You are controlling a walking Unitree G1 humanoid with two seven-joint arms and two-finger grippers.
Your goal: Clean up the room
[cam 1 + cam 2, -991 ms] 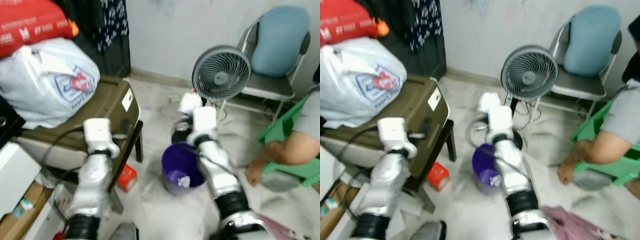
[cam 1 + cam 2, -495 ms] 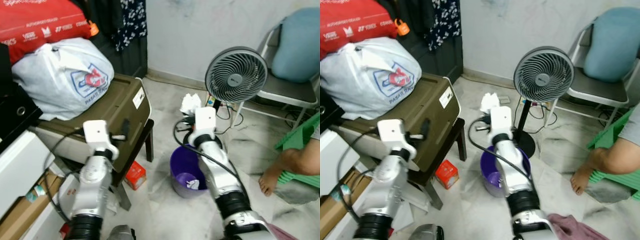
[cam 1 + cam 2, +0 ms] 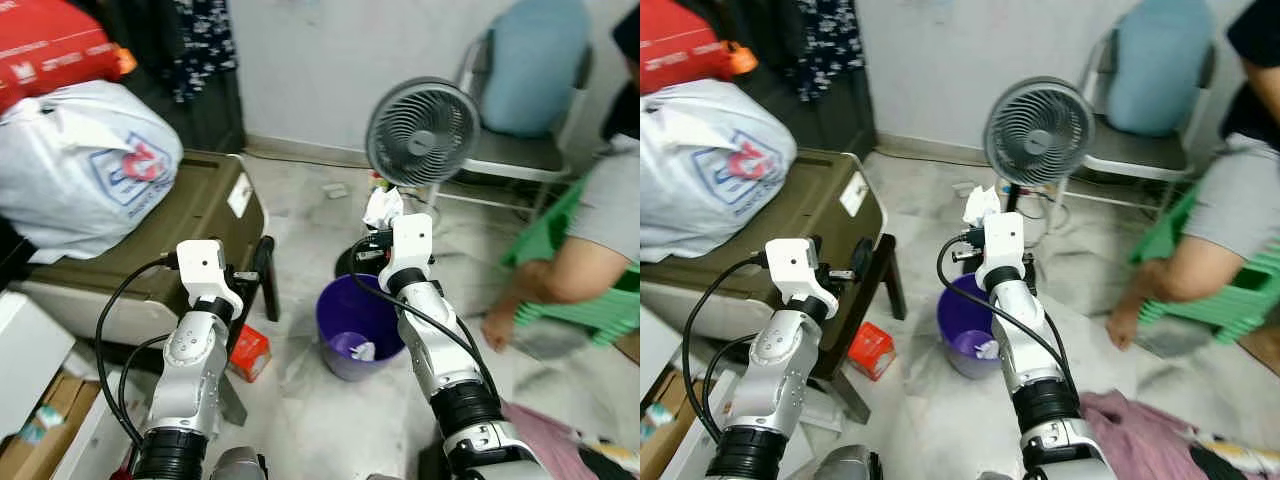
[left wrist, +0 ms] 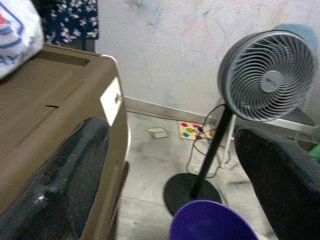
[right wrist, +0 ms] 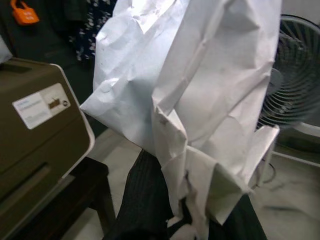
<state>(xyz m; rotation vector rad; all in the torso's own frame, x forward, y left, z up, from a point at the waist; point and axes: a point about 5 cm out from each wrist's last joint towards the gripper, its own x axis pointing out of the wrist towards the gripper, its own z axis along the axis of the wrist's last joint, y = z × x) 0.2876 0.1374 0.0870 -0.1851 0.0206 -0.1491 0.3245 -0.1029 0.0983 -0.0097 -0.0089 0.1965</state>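
You have one purple bin [image 3: 362, 320] at about 6 o'clock from the one standing fan [image 3: 421, 132], and one crumpled white paper [image 3: 364, 350] lies inside it. A second white paper [image 5: 200, 100] sits pinched in the right gripper [image 3: 381, 212]. Count one white plastic bag [image 3: 85, 160], one brown case [image 3: 190, 215], one small red box [image 3: 250, 352], one chair [image 3: 520, 110], one person [image 3: 575, 235].

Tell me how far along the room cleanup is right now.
Done: one crumpled white scrap already lies in the purple bin. In hand: the right gripper holds crumpled white paper just beyond the bin's far rim; the left gripper is open. Left: a red box and pink cloth on the floor.
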